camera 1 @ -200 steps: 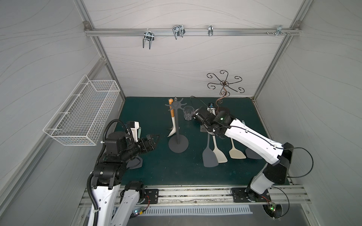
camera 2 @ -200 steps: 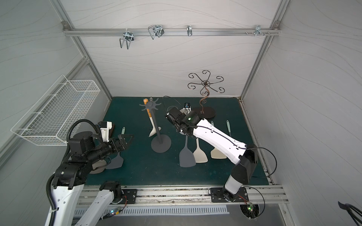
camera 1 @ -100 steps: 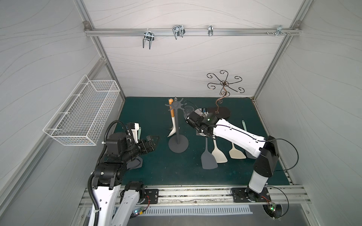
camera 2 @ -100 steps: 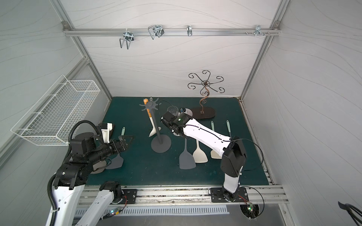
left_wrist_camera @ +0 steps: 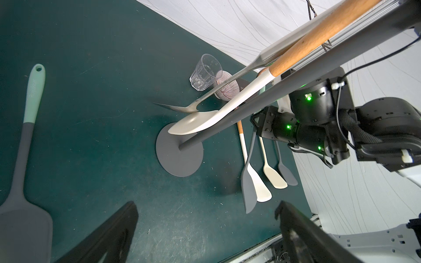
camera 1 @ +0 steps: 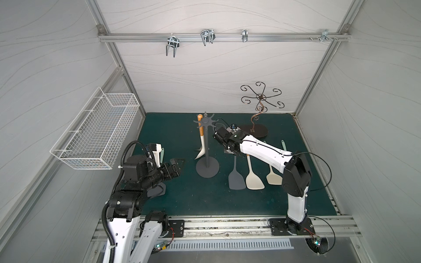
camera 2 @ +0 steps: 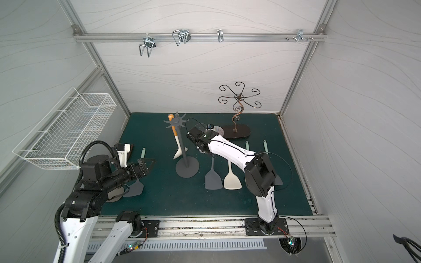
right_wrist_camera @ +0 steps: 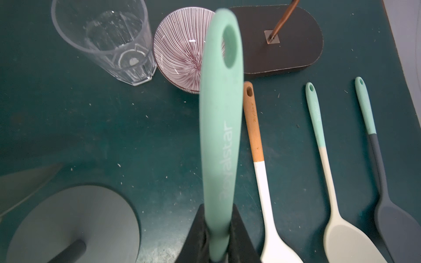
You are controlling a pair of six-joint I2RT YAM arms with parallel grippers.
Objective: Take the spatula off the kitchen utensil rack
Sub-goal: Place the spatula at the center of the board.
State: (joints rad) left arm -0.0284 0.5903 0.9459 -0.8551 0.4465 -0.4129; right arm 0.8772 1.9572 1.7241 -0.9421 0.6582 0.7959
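Chg noted: right arm has folded at the elbow and swung in twd the kitchen utensil rack, load incl. We judge removal not yet done. The spatula, wood handle and cream blade, hangs from a crown hook alongside the pole.

Right gripper: clamped on mint handle of a grey spatula, near the rack but not on it.

Left gripper: jaws wide, empty, aimed at rack, no contact.

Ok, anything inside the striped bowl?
The striped bowl looks empty: only its lined inside shows. The mint spatula handle held in the right fingers covers one side of it.
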